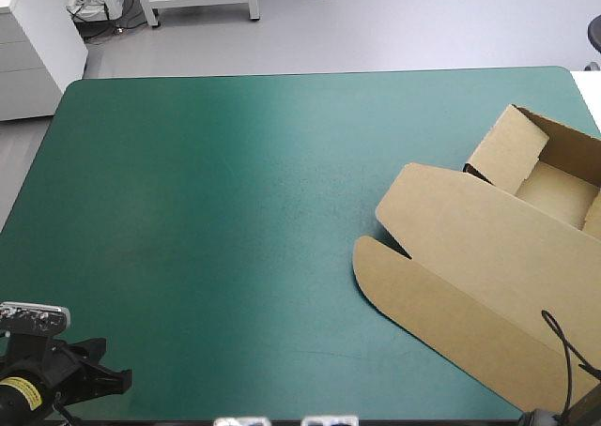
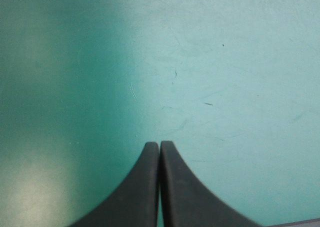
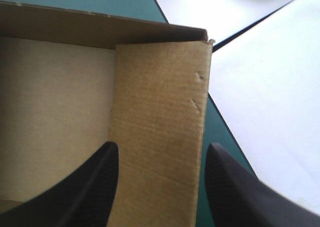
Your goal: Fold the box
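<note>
Only its wrist view showed the right gripper (image 3: 161, 147) spread, apparently astride the four-o'clock box (image 3: 157, 87) wall; the left gripper (image 2: 159, 144) was closed, empty.

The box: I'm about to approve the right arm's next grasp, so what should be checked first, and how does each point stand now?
1. right gripper open: ok.
2. Raised wall between its fingers, one inside the box, one outside: ok.
3. Fingers touching the wall: cannot tell.
4. left gripper shut over bare cover, apart from the box: ok.
5. lid flat on the cover: ok.
</note>
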